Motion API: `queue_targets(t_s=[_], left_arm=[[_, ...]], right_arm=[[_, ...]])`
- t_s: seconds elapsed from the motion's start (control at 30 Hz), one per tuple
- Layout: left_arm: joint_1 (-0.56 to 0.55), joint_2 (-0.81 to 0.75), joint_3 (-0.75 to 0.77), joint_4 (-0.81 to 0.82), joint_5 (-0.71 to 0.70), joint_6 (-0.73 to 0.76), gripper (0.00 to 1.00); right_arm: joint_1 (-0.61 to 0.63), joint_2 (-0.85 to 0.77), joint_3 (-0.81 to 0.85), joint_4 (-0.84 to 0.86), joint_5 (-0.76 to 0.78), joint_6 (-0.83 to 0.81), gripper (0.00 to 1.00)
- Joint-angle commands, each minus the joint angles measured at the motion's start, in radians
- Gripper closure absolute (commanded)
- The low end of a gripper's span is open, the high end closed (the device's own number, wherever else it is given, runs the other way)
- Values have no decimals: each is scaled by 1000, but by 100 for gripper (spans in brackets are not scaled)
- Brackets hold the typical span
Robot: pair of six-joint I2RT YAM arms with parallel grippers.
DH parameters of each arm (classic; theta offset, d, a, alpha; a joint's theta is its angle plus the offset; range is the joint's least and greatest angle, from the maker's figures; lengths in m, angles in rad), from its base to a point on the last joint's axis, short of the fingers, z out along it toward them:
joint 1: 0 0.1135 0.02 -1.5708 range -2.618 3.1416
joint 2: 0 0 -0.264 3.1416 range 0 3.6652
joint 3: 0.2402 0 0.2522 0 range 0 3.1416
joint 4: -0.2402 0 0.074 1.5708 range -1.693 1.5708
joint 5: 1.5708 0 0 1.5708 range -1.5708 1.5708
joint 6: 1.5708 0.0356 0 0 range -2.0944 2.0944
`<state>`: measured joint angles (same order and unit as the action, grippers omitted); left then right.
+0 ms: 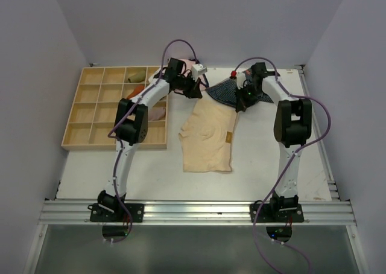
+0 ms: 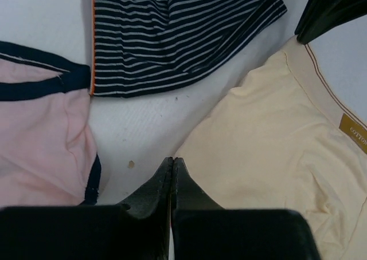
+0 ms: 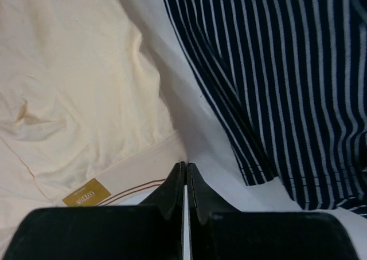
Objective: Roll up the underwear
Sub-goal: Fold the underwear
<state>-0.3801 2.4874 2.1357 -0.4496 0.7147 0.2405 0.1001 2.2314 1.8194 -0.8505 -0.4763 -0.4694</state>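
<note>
walls: plain pale lavender [image 1: 199, 20] | table: white top [image 1: 151, 177] | rail: aluminium, near edge [image 1: 199, 212]

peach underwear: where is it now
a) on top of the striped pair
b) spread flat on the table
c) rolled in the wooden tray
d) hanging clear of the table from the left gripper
b: the peach underwear lies unrolled on the table, with the left gripper shut on its far edge.

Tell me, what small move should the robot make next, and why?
Probably keep both pairs of jaws shut and fold the far edge of the underwear over towards the near side. Both pairs are shut on that edge: the left at a corner, the right at the waistband near its gold label. The underwear lies spread out, not yet rolled, so it needs folding over first.
</note>
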Motion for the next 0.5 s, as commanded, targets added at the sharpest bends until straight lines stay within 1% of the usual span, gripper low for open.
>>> queue_targets(t_s=[0.0, 0.17, 0.23, 0.27, 0.3, 0.33, 0.37, 0.4, 0.43, 0.47], left_arm=[[14, -50, 53, 55, 20, -29, 100], [15, -171, -28, 103, 12, -10, 100], [15, -243, -95, 106, 14, 22, 100], [15, -271, -123, 106, 20, 37, 100], [15, -301, -182, 106, 25, 61, 100], [15, -364, -218, 111, 29, 66, 100], [15, -395, -253, 118, 46, 74, 100], [15, -424, -314, 117, 55, 88, 100], [15, -476, -344, 114, 63, 92, 100], [14, -499, -394, 105, 83, 95, 100]], right_arm=[[-10, -93, 104, 5, -41, -23, 100], [-11, -137, 161, -39, -47, -69, 100], [-10, -195, 132, -51, -59, -95, 100], [-10, -219, 86, -48, -61, -101, 100], [-8, -248, 58, -50, -73, -113, 100], [-7, -303, 31, -50, -80, -121, 100], [-7, -334, -29, -51, -87, -130, 100], [-4, -360, -60, -51, -91, -155, 100], [-2, -383, -89, -55, -91, -166, 100], [3, -432, -147, -58, -93, -176, 100]])
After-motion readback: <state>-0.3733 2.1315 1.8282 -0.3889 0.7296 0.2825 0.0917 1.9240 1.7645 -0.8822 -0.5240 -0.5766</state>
